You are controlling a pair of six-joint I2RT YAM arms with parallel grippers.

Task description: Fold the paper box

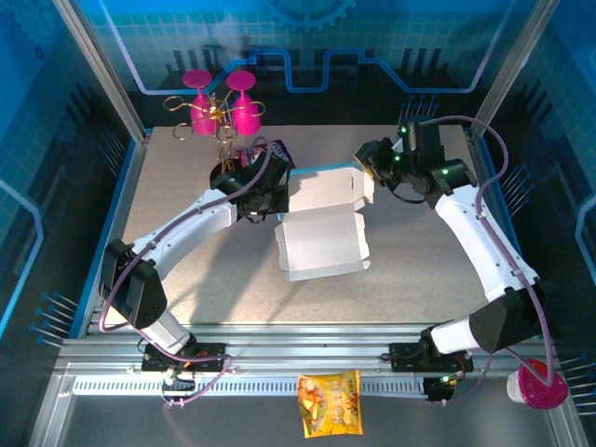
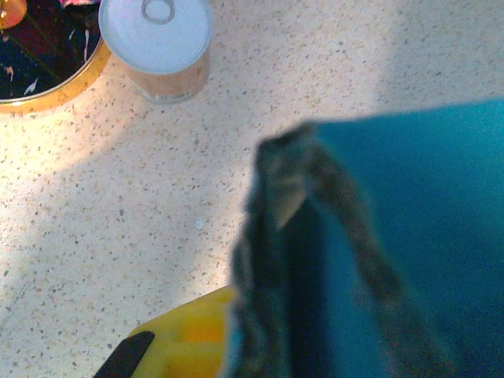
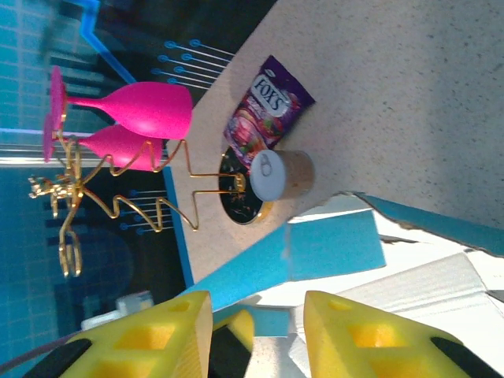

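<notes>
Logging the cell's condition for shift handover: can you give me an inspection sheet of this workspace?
Surface: speckled beige table, unevenly lit.
Job's things: paper box held up open over mid-table, pale inside up, lid unfolded behind it.
Clutter: pink glasses, sweets packet and tin can at far left; snack packet at the near edge; pink cup at near right.
Tools: left tool at the box's left edge, state unclear; right tool open by the far right flap.
Cables: purple cable loops on both sides, no snag seen.
Surroundings: blue walls, aluminium frame.
</notes>
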